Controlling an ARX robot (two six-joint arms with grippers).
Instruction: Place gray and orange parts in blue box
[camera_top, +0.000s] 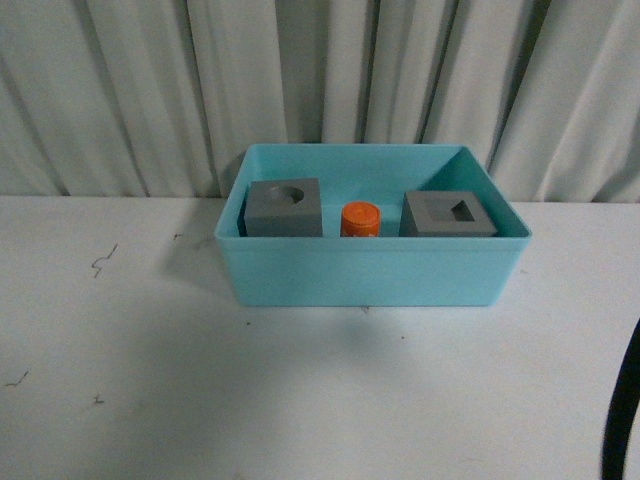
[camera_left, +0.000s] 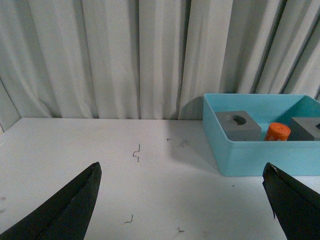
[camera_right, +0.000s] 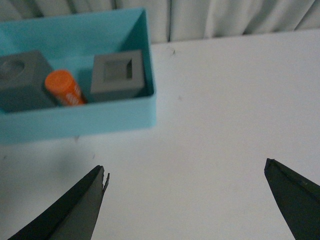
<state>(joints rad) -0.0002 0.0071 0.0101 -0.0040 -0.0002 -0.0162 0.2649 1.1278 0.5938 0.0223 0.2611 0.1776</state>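
So all three parts sit inside the blue box (camera_top: 372, 272), which is on the white table (camera_top: 150, 380) a bit past centre, toward 12 o'clock in the front view. The box is smooth light turquoise plastic, rectangular, with a thin rim and walls that slope slightly inward going down. Lots wider than what's in it.

Inside, lined up along the near wall: the round-hole cube (camera_top: 284, 207) at 9 o'clock, the orange cylinder (camera_top: 360, 219) in the middle, and the square-hole cube (camera_top: 449, 213) at 3 o'clock. Both cubes are matte gray with sharp edges. One has a round dimple in its top, the other a rectangular pocket. The cylinder is smaller, bright orange, and the right wrist view shows white marks on its side, too blurry to read. It's near both cubes, but I can't tell if it's touching either one.

The table is matte white with a few small dark scuffs at 9 o'clock of the box. Pleated pale curtains (camera_top: 150, 90) hang right behind the table's far edge, close to the box's back wall. Plenty of open table at 6, 9 and 3 o'clock.

The left tool (camera_left: 182, 202) and right tool (camera_right: 186, 200) both have their dark fingers spread wide, gripping nothing, over bare table clear of the box.
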